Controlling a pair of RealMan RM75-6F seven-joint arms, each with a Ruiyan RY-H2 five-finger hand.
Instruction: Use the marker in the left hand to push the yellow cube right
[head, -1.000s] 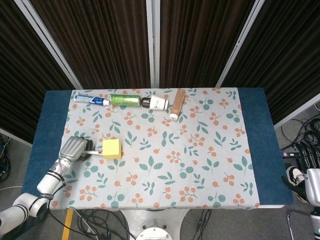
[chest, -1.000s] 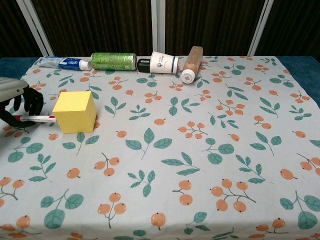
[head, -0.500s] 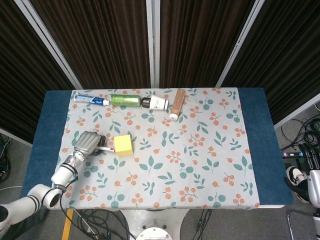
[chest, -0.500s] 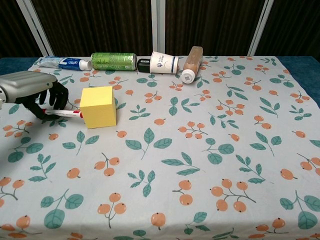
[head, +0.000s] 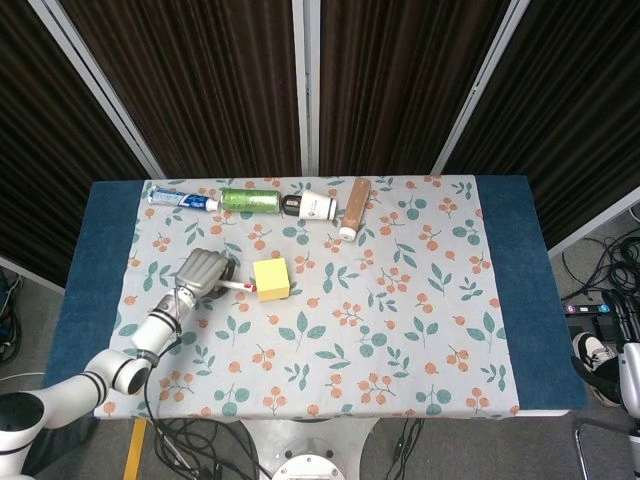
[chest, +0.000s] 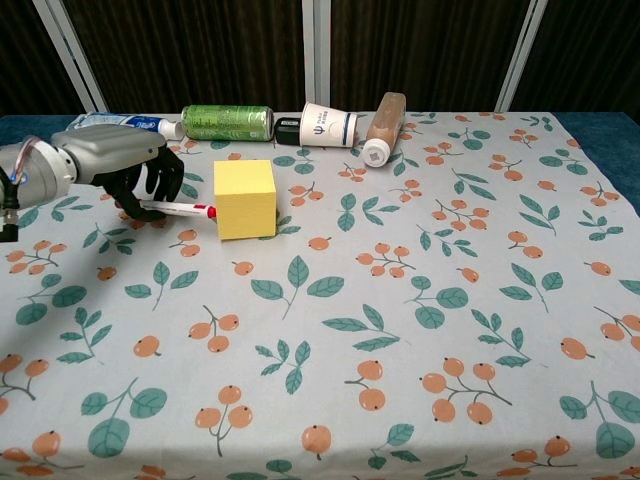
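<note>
The yellow cube (head: 271, 279) (chest: 246, 199) sits on the floral tablecloth, left of the table's middle. My left hand (head: 201, 272) (chest: 128, 166) is just left of it and grips a white marker with a red tip (head: 240, 286) (chest: 181, 210). The marker lies level and its tip touches the cube's left face. At the far right edge of the head view, a grey piece of my right arm (head: 631, 377) shows above table level; the right hand's black fingers are in sight.
A row of lying items lines the far edge: a toothpaste tube (head: 181, 199), a green can (head: 249, 200), a white bottle with a dark cap (head: 310, 207) and a brown bottle (head: 353, 207). Blue table cover (head: 515, 270) borders the cloth.
My left hand has swept right and slightly away from me with the marker. The cube has slid right with it, about a cube's width each second.
</note>
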